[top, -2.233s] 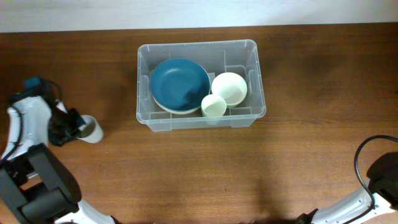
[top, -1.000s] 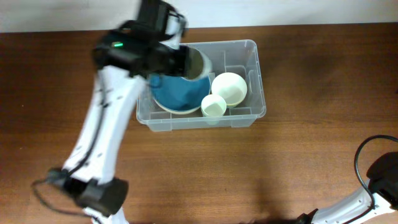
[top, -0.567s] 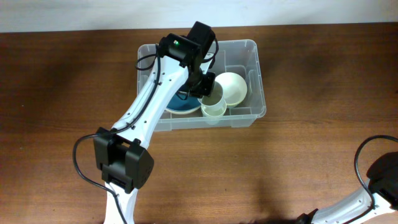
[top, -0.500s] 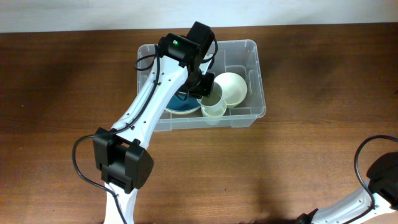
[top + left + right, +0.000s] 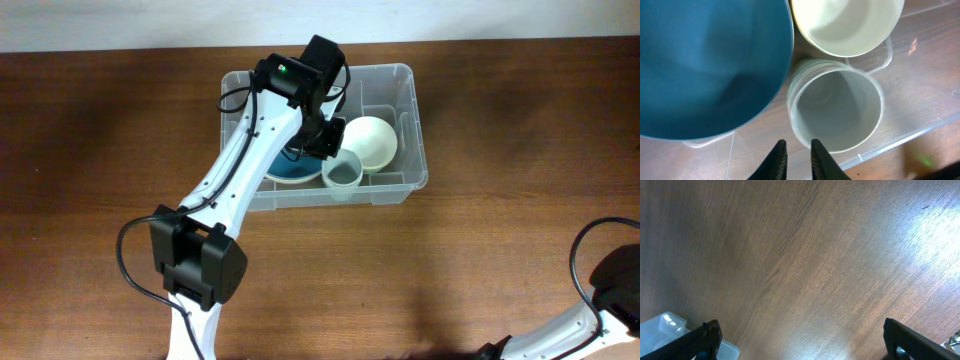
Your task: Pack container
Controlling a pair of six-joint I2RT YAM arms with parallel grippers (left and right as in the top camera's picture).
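The tabletop (image 5: 500, 250) is dark reddish-brown wood with fine straight grain; in the right wrist view a pale glare patch lies on it. The container (image 5: 420, 130) is clear and colourless. Inside it the plate (image 5: 705, 65) is deep teal-blue, the bowl (image 5: 847, 25) is cream, and the cup (image 5: 835, 107) is pale greenish white with a grey-shadowed inside. Over the container, the left arm (image 5: 240, 165) is white with black joints and one green light. The left gripper (image 5: 798, 145) is black.
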